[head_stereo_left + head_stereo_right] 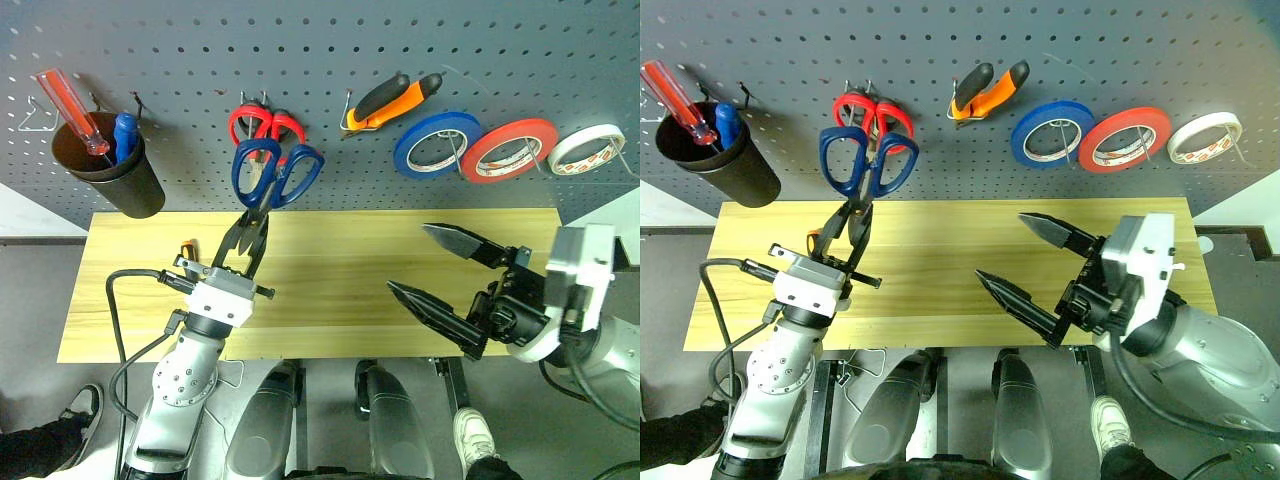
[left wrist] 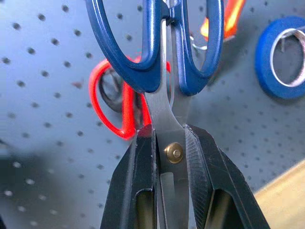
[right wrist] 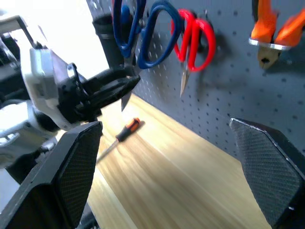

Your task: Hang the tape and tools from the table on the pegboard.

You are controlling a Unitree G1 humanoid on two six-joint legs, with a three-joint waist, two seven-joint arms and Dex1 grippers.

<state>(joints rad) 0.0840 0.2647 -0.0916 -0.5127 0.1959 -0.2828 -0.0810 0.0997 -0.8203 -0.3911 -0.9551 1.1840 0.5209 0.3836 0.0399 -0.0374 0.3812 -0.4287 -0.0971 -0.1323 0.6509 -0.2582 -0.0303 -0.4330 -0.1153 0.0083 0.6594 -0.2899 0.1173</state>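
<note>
My left fingers [image 1: 250, 232] are clenched on the blades of the blue-handled scissors [image 1: 275, 173], gripping them right at the pivot rivet, with the handles pointing up and away toward the pegboard [image 1: 320, 60]. The blue loops overlap the red-handled scissors [image 1: 265, 125] that hang on the board just behind them; I cannot tell whether the two pairs touch. My right fingers [image 1: 432, 270] are spread wide and grasp nothing, hovering above the right part of the worktop [image 1: 330, 290].

On the worktop, the small screwdriver [image 3: 125, 134] with its orange handle lies near my left wrist, toward the left end and close to the far edge. The pliers [image 1: 392, 101] with orange-and-black handles hang on the pegboard to the right of the red-handled scissors. Further right hang three rolls in a row: the blue roll [image 1: 436, 144], then the red tape [image 1: 508, 150], then the white roll [image 1: 586, 148]. At the far left of the board a black cup [image 1: 108, 165] holds a long red screwdriver [image 1: 72, 108] and a blue screwdriver [image 1: 124, 135].
</note>
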